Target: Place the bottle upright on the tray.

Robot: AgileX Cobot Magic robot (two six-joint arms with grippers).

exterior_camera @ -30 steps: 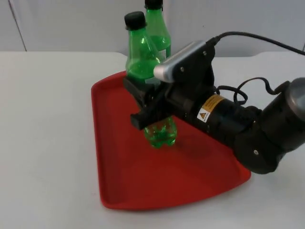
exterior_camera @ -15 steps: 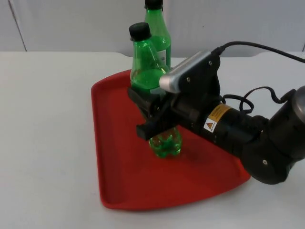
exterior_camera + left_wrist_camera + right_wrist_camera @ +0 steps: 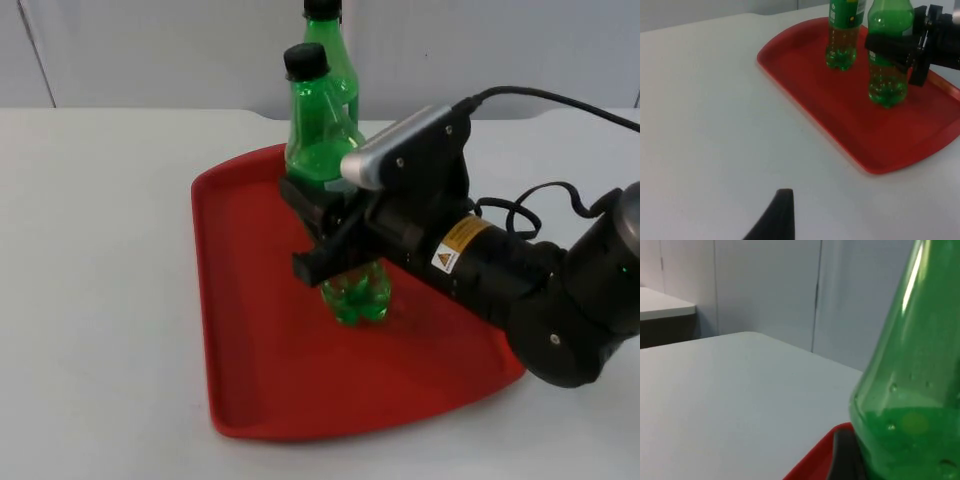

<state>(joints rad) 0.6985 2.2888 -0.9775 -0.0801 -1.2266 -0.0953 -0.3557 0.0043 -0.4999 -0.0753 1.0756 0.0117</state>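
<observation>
A green plastic bottle (image 3: pixel 322 130) with a black cap stands nearly upright over the red tray (image 3: pixel 260 360), its base (image 3: pixel 356 297) low on the tray floor. My right gripper (image 3: pixel 322 228) is shut on the bottle's middle; whether the base touches the tray I cannot tell. In the left wrist view the same bottle (image 3: pixel 887 75) sits in the black fingers (image 3: pixel 892 47) over the tray (image 3: pixel 840 120). The right wrist view has the bottle's green shoulder (image 3: pixel 910 405) close up beside a finger (image 3: pixel 842 455). My left gripper's fingertip (image 3: pixel 777 215) hangs over bare table left of the tray, waiting.
A second green bottle (image 3: pixel 330 60) with a label stands upright at the tray's far end, just behind the held one, also as the labelled bottle (image 3: pixel 842 32). White table (image 3: pixel 100 300) lies open left of the tray. A grey wall (image 3: pixel 150 50) closes the back.
The right gripper has carried the bottle slightly right and toward the near side, keeping it nearly upright. The second bottle and tray stayed put.
</observation>
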